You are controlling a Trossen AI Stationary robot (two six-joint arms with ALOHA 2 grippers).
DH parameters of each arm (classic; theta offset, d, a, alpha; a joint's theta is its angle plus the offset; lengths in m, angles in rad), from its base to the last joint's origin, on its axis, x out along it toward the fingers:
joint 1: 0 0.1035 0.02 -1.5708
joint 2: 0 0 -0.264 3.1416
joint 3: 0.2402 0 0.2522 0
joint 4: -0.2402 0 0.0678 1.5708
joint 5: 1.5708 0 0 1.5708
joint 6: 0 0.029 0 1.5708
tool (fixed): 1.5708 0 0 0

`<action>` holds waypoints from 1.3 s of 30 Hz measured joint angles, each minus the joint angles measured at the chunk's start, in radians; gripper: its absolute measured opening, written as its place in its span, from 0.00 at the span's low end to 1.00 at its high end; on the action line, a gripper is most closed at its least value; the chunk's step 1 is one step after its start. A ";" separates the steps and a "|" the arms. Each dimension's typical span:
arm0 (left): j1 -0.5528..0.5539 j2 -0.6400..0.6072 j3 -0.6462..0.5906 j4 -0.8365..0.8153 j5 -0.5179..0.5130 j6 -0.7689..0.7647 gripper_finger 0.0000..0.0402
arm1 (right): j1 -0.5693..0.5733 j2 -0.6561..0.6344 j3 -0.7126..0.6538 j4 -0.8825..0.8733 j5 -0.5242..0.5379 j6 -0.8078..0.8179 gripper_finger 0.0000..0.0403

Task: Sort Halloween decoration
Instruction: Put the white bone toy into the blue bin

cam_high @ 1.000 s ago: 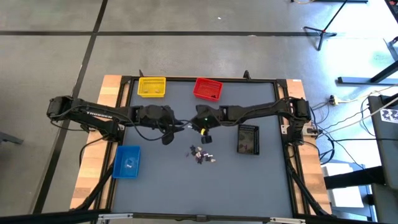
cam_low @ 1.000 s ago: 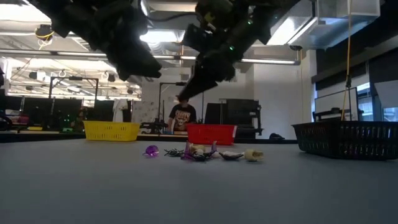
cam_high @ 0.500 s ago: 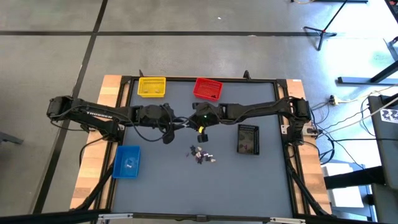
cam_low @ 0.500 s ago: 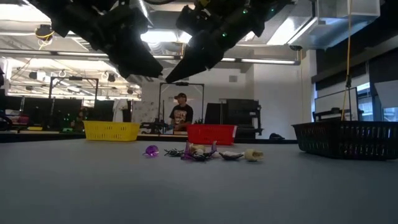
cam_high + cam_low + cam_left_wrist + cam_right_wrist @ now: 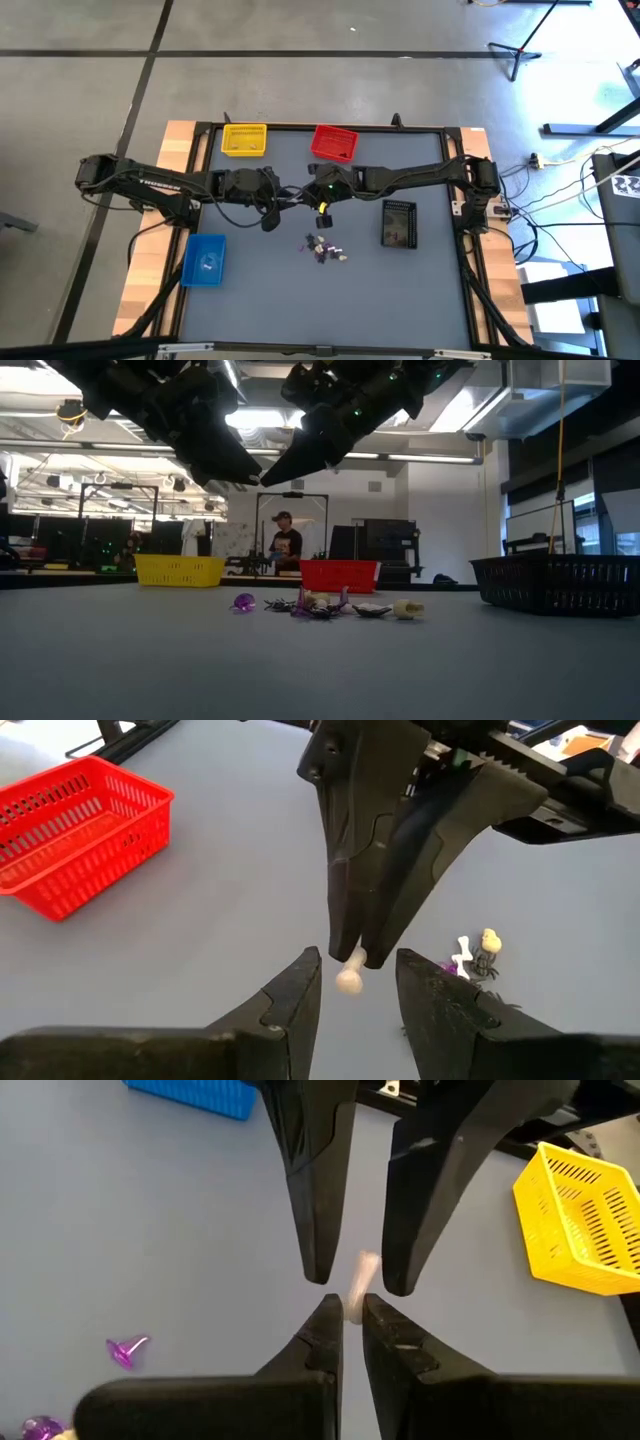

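two grippers meet: my right gripper (image 5: 345, 1320) pinches a pale bone (image 5: 349, 978) between my left gripper's (image 5: 355, 982) spread jaws for handover.

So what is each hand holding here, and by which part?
The right hand pinches a small pale bone trinket by one end. The left hand stands open around its free end, holding nothing.

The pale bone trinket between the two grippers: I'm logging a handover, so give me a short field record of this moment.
item: small pale tan bone-shaped trinket
held by: right gripper, shut on it, above the table
left gripper: open, fingers either side of the bone
remaining pile: tiny purple, white and dark trinkets on the grey table
bins: yellow, red, blue, black
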 joint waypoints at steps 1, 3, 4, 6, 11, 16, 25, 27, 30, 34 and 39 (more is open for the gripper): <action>0.000 0.000 0.000 0.000 0.000 0.000 0.31 | 0.000 0.000 0.000 -0.001 0.000 0.000 0.07; 0.000 0.000 0.000 0.000 0.000 0.000 0.31 | 0.000 0.000 0.000 -0.001 0.000 0.000 0.07; 0.000 0.000 0.000 0.000 0.000 0.000 0.31 | 0.000 0.000 0.000 -0.002 0.000 0.000 0.07; 0.000 0.000 0.000 0.000 0.000 0.000 0.31 | 0.000 0.000 0.000 -0.005 0.000 0.000 0.07; 0.000 0.000 0.000 -0.001 -0.004 -0.006 0.31 | 0.000 0.000 0.000 -0.005 0.000 0.000 0.07; 0.000 0.000 0.000 -0.002 -0.008 -0.009 0.28 | 0.000 0.000 0.000 -0.005 0.000 0.000 0.07; 0.000 0.000 0.000 -0.019 -0.009 -0.010 0.13 | 0.000 0.000 0.000 -0.001 0.002 0.000 0.07; 0.000 0.000 0.000 -0.019 -0.010 -0.010 0.11 | 0.000 0.000 0.000 -0.001 0.002 0.000 0.07; 0.000 0.000 0.000 -0.018 -0.010 -0.011 0.08 | 0.000 0.000 0.000 -0.001 0.002 0.000 0.07; 0.000 0.000 0.000 -0.018 -0.010 -0.011 0.03 | 0.000 0.000 0.000 -0.002 0.003 0.000 0.07; 0.000 0.000 0.000 -0.018 -0.010 -0.012 0.01 | 0.000 0.000 0.000 -0.002 0.003 0.000 0.07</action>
